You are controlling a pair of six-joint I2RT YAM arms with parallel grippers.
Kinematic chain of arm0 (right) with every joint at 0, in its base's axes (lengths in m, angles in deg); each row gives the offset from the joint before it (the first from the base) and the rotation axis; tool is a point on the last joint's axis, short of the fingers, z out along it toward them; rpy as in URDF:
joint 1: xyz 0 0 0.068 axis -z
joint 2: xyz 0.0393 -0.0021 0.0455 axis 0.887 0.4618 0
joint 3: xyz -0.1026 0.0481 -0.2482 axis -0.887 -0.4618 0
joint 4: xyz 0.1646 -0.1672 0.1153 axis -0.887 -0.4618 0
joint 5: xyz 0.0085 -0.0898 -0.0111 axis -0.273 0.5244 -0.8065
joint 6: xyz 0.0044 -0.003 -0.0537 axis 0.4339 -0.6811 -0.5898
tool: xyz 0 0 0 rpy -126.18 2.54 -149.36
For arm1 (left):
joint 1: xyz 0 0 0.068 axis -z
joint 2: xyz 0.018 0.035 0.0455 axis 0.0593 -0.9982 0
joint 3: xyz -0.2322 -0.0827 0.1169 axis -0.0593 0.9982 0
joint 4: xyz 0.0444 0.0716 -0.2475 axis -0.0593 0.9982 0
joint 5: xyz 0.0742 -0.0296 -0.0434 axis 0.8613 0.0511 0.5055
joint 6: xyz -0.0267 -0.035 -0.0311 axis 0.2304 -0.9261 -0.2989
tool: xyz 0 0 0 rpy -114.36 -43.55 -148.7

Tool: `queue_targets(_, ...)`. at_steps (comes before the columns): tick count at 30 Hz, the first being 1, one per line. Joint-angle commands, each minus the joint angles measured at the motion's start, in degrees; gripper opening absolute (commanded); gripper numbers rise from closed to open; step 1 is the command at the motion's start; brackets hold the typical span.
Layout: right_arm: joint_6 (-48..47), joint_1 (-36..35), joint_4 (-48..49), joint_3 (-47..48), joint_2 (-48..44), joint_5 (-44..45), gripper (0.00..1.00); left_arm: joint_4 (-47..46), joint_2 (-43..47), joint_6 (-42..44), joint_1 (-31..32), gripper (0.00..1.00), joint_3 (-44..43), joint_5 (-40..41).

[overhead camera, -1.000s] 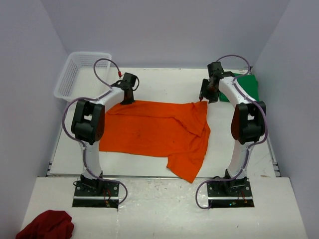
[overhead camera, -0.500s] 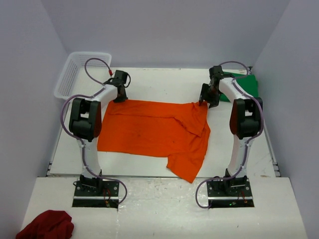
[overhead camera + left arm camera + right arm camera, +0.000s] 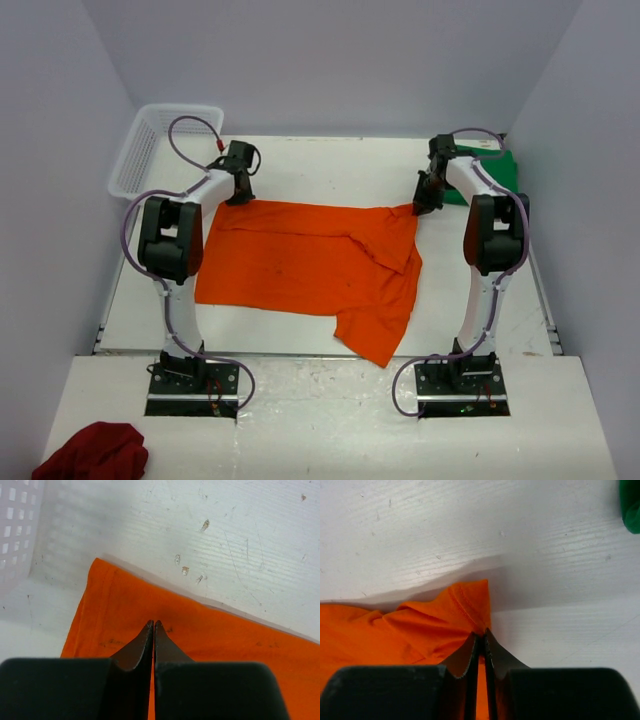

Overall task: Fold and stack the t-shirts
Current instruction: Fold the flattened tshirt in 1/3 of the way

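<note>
The orange shirt (image 3: 310, 265) lies spread across the middle of the desk (image 3: 330, 165), mostly flat, its long far edge running from one arm to the other. Its right part is rumpled, with a fold lying over itself. A flap hangs toward the near edge, right of centre, and its tip reaches the desk's front rim.

The left pincer (image 3: 152, 625) is at the shirt's far left corner. Its fingers are pressed together with no gap, the tips down on the cloth just inside the hem, clamped on the orange shirt. The right pincer (image 3: 482, 632) is at the far right corner. Its toothed fingers are drawn together to a thin slit with the orange hem pinched between them, and the cloth is bunched into a small ridge there.

The green shirt (image 3: 498, 165) lies at the far right of the desk, beyond the right arm and apart from the orange one; the right wrist view catches only a sliver of it.

A white basket (image 3: 160, 140) stands at the far left corner. A red cloth (image 3: 92, 452) sits crumpled on the near ledge, left of the left arm's base.
</note>
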Motion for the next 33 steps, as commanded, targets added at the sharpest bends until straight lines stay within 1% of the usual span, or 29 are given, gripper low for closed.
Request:
queue_targets(1,0.1,0.0,2.4,0.4,-1.2,-1.5,0.06,-1.3,0.1,0.6,-0.8,0.0,-0.4,1.5)
queue_targets(2,0.2,0.0,3.1,-0.3,-1.5,-1.3,0.05,-1.1,0.0,0.3,-1.1,0.0,-0.5,1.5)
queue_targets(3,0.5,0.0,3.2,-0.6,-1.9,-0.6,0.0,-1.3,-0.3,-0.1,-1.3,0.0,-0.5,1.6)
queue_targets(16,1.0,0.0,4.7,-3.3,-4.4,-1.3,0.0,-0.6,-4.8,-1.9,-6.0,0.0,-2.6,1.9)
queue_targets(18,1.5,0.0,4.7,-3.6,-4.6,-0.4,0.0,-0.6,-6.1,-1.5,-6.4,0.0,-3.7,2.2)
queue_targets(21,3.0,0.0,4.6,-4.5,-5.2,2.9,0.0,2.3,-8.7,-2.3,-7.2,0.0,-5.9,2.2)
queue_targets(25,4.0,1.5,4.0,-6.9,-6.9,6.7,0.0,2.2,-8.8,-2.3,-7.3,0.0,-4.2,2.9)
queue_targets(31,4.5,2.4,5.6,-11.3,-11.3,8.0,0.0,0.9,-7.4,-2.3,-7.6,0.0,-2.0,2.9)
queue_targets(33,4.6,4.3,5.7,-12.1,-12.3,7.8,0.0,0.6,-7.3,-2.3,-7.6,0.0,-1.4,2.7)
